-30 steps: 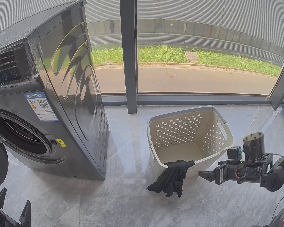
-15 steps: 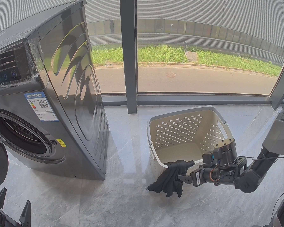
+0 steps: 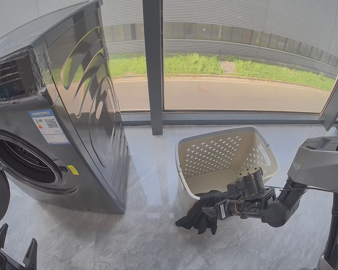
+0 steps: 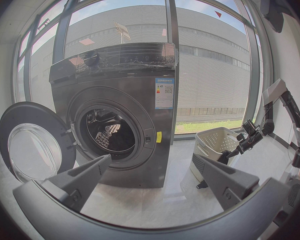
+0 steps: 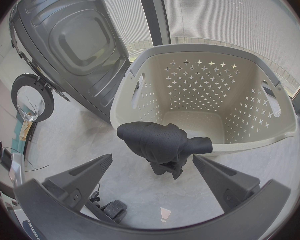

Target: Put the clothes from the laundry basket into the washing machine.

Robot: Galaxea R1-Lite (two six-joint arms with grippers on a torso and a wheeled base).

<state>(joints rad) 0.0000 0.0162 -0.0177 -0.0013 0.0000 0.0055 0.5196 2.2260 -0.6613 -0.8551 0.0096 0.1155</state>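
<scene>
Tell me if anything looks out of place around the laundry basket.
Yes: the black garment is draped over the near rim of the laundry basket, hanging mostly outside instead of lying inside. The right gripper, fingers open, is at it.

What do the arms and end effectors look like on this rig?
The right arm: pale grey shell on the upper link, black below. The right end effector: black, round capped motor on top, red wires, white label. The left end effector: two dark grey wedge fingers, ribbed inner faces.
</scene>
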